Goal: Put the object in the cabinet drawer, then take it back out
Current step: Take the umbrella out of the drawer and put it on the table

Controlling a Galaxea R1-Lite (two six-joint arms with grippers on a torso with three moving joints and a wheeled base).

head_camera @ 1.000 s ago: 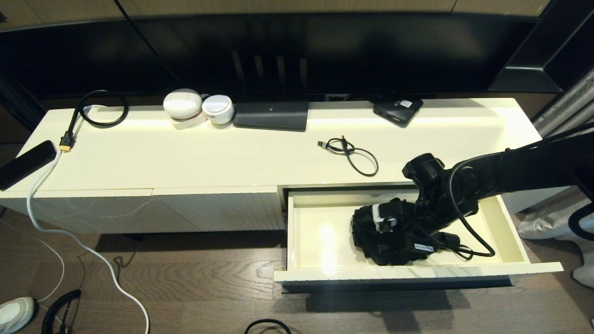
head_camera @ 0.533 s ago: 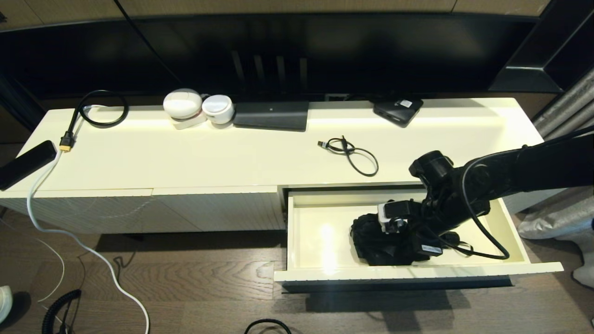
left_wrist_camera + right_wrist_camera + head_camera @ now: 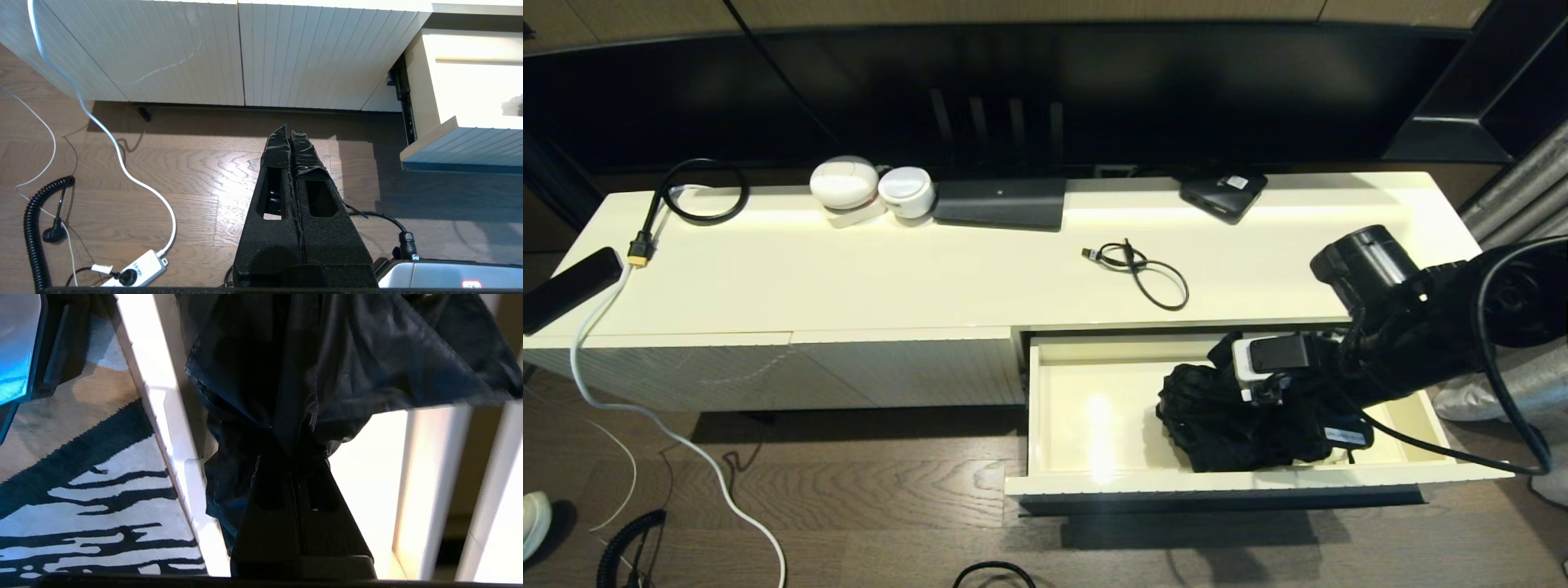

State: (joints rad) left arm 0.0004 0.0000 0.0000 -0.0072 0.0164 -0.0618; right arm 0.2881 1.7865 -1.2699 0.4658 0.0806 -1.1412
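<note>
Right wrist view: the right gripper [image 3: 300, 457] is seen closed on a crumpled black fabric object [image 3: 347, 359], pinched at a gathered fold, and the rest of the cloth spreads out beyond the fingertips. In the head view the right gripper [image 3: 1278, 408] and the black fabric object [image 3: 1217, 416] are found inside the wide cream-white cabinet drawer [image 3: 1094, 482], which is pulled open, towards its right half and near the front wall. The step in hand is judged to be the taking out: the cloth is gripped but not yet lifted clear. For the next move, a rise above the front wall is needed before any pull outwards. No clear long axis is shown by the bundle; it is only a little wider across the drawer. The left gripper [image 3: 291, 139] is kept shut and parked above the wooden floor [image 3: 163, 171].
</note>
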